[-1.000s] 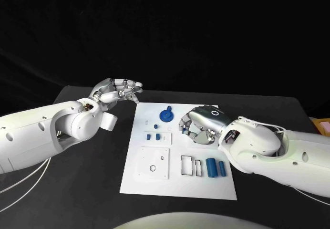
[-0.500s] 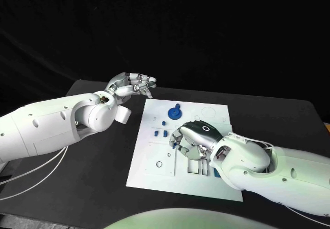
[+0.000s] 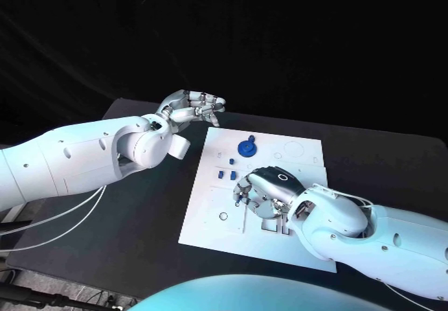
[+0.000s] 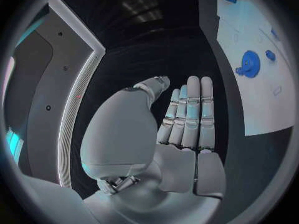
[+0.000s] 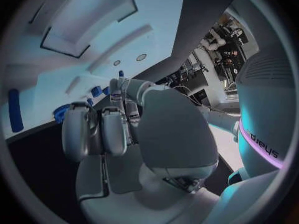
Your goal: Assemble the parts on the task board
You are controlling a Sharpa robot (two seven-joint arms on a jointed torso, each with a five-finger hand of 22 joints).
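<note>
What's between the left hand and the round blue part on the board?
Nothing visible. The left hand hovers past the task board's far-left corner, and only bare table and board surface lie between it and the round blue part.

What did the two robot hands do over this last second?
The right hand moved from the task board's far right part toward its middle, hovering over the small blue parts. The left hand stayed raised off the board, holding nothing. The round blue part stayed put.

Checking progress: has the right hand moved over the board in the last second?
Yes. The right hand has moved from beside the blue disc toward the board's near end.
</note>
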